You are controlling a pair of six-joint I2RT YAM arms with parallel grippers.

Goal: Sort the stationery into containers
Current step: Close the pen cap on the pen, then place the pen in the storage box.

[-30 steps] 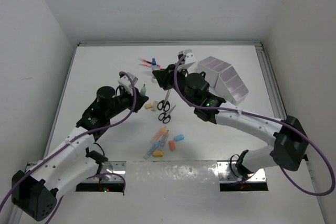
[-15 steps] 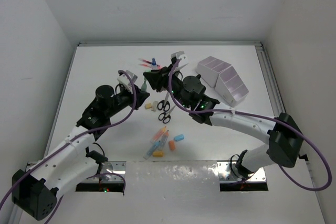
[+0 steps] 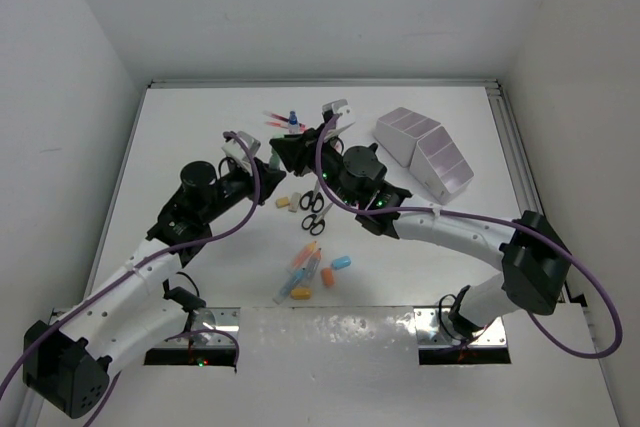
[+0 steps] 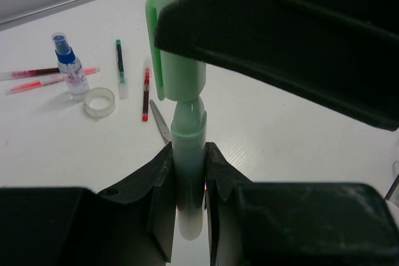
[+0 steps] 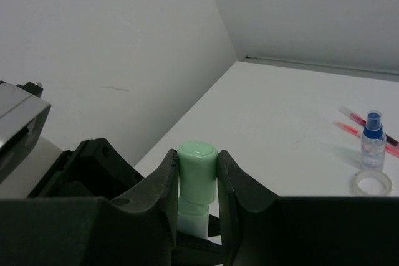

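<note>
One marker (image 4: 181, 48), two grips: left end effector (image 4: 189, 172) holds barrel, right end effector (image 5: 197, 172) cap; probably handover, you release left.

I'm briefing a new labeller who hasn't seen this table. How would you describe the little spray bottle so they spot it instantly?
Find the white organiser at the far right, then look left along the back edge to the red pens. The spray bottle stands by them, beside a clear tape ring. It is the only blue-capped item and stands upright.
</note>
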